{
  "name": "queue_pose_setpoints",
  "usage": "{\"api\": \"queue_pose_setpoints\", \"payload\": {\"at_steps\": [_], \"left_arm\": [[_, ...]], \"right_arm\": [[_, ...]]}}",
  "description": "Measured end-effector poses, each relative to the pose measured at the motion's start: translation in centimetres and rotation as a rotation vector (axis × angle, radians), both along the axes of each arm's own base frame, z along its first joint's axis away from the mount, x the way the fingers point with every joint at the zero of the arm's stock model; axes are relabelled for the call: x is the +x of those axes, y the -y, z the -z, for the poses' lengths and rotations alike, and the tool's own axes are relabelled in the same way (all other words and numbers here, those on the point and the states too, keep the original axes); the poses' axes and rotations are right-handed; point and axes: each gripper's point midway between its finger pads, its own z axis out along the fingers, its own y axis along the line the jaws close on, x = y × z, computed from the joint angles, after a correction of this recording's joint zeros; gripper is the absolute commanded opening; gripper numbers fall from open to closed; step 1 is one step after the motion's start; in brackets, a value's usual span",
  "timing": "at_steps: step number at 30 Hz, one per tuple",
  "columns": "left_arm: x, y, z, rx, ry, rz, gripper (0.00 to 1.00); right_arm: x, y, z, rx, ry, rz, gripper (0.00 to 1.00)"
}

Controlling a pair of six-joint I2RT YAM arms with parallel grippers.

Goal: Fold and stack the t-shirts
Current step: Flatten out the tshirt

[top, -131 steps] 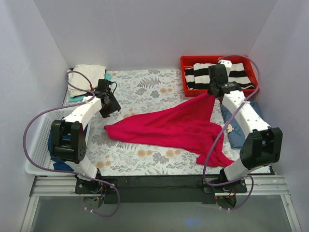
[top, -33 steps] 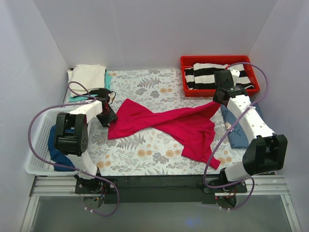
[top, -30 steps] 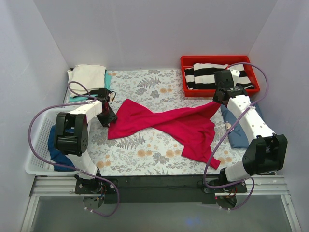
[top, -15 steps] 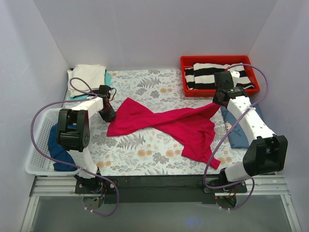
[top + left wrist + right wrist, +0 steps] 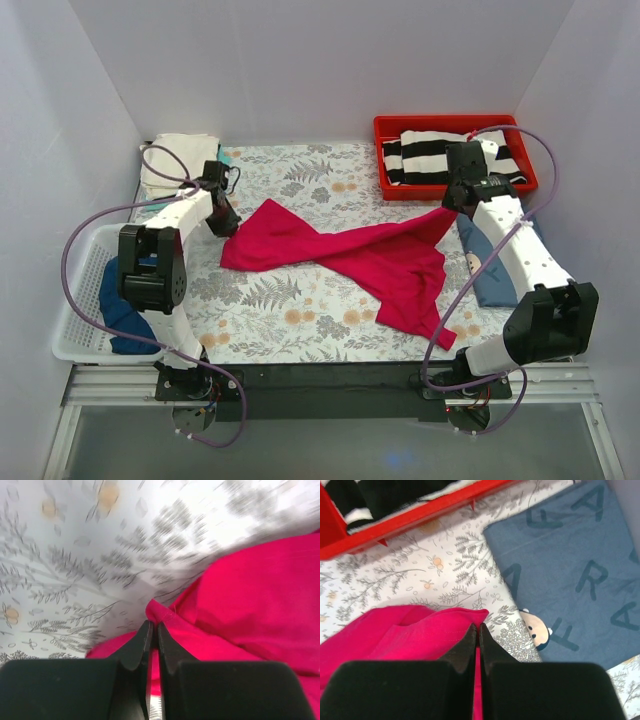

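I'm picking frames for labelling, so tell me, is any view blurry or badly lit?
Left wrist: floral table cover smeared at upper right, red t-shirt sharper. Right wrist: crisp throughout. Top external: even light, soft shadows, no glare.

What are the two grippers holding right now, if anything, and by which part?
Both hold the crimson t-shirt: the left gripper pinches a hemmed edge at its left end, the right gripper pinches the edge at its right end.
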Motion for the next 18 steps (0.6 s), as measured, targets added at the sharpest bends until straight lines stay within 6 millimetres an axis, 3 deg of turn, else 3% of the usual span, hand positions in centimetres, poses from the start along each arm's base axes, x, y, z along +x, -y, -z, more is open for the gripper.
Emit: {"api": "queue_pose_setpoints", "payload": {"at_steps": [2, 4, 7, 10, 14, 18], "left_arm": [[2.2, 0.2, -2.5, -0.007, 0.071, -0.010, 0.00], [5.2, 0.5, -6.1, -0.023, 0.178, -0.021, 0.00], [9.8, 1.1, -13.5, -0.054, 0.375, -0.029, 0.00], [12.9, 1.3, -21.1, -0.084, 0.572, -0.030, 0.00], [15.1, 0.0, -30.8, -0.141, 0.820, -0.038, 0.00], [15.6, -0.9, -36.8, -0.183, 0.986, -0.015, 0.00]], "right_arm": [[0.6, -0.1, -1.8, -0.004, 0.029, -0.016, 0.01], [2.1, -0.4, -5.0, -0.004, 0.099, -0.034, 0.01], [4.3, -0.7, -10.3, -0.008, 0.217, -0.057, 0.01], [6.1, -0.9, -15.1, -0.018, 0.323, -0.077, 0.01], [8.0, -1.1, -20.0, -0.044, 0.421, -0.104, 0.01], [9.3, -1.5, -24.2, -0.063, 0.513, -0.135, 0.01]]}}
